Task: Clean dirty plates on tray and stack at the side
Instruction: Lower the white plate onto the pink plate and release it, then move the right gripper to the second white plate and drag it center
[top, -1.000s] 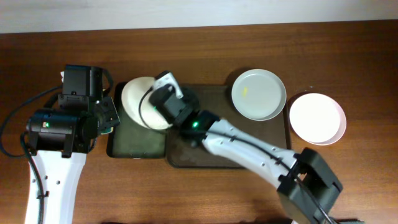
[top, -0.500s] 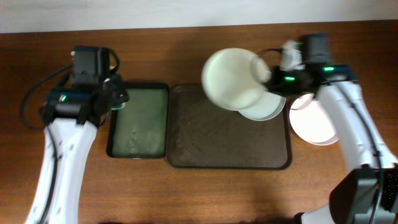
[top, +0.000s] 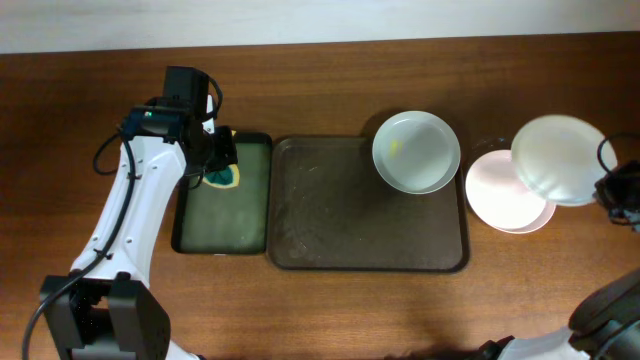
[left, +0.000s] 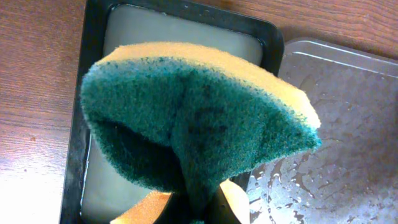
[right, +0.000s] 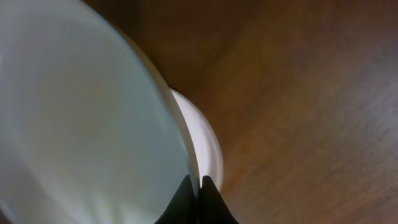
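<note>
While my left gripper (top: 216, 168) is clamped on a folded sponge (left: 199, 118), green side out with a yellow edge, it hangs over the far half of the green tray. My right gripper (right: 196, 198) is closed thin on the rim of a plate (top: 558, 160), at the table's (top: 320, 310) right edge. That plate overlaps a second plate (top: 495, 195), which lies on the table just right of the black tray (top: 330, 215); I cannot tell whether they touch. The third plate (top: 417, 152) sits in the tray's far right corner, a small yellow smear near its middle. Water droplets speckle the tray's floor.
</note>
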